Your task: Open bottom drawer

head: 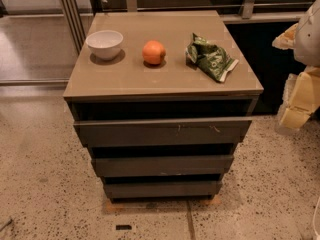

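camera view shows my gripper at the right edge, well apart from the cabinet; it is open. bottom drawer sits lowest, by the floor. being handleless, i could catch the middle drawer front instead.

Your gripper sits at the right edge, mostly cut off by the frame. You only see the bottom drawer front; its inside is hidden.

bowl: white, farthest from gripper at right frame edge
bag: green, crumpled, nearest gripper
orange: between bowl and bag
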`<state>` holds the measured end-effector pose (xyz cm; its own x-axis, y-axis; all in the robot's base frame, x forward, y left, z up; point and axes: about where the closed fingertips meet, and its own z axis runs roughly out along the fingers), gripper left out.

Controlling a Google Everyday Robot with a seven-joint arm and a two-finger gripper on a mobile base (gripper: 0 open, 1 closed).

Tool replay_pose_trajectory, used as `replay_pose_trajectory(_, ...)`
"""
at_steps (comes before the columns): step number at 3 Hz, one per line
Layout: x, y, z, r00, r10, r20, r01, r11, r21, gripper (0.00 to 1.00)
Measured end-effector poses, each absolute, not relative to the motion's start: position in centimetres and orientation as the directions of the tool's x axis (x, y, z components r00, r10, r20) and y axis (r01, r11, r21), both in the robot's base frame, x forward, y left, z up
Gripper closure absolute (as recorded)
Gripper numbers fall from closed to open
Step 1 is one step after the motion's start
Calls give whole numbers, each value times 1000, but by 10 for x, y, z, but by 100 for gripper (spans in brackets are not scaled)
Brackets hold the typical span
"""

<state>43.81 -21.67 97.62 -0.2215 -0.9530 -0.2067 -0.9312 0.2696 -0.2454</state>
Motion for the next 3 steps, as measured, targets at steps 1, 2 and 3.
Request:
replay_pose_trajectory(1,438,-217,976,-221,-953,-207,-931,270,-245,0)
replay_pose_trajectory(2,436,-219,959,-223,-951,-213,-931,273,-242,19)
replay_pose_trajectory(3,424,-213,914,-209,-940,-269,-938,270,-216,42)
